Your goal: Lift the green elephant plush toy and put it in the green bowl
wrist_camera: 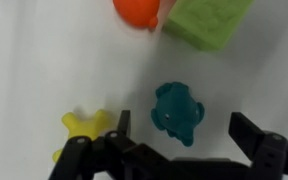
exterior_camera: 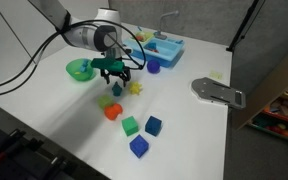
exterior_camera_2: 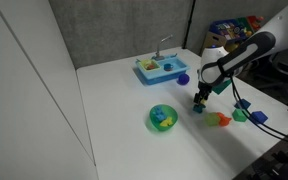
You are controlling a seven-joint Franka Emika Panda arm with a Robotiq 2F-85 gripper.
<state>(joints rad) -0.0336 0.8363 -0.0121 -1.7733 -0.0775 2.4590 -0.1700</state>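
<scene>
The green elephant plush toy is a small dark teal figure lying on the white table. In the wrist view it lies between my two fingers, untouched. My gripper is open and hangs right over it; it also shows in both exterior views, where the toy can be seen below it. The green bowl stands on the table a short way from the gripper. In an exterior view the green bowl holds some small coloured things.
A yellow star toy, an orange piece and a yellow-green block lie close around the elephant. A green cube and two blue cubes lie nearer the table's front. A blue tray and a grey object stand farther off.
</scene>
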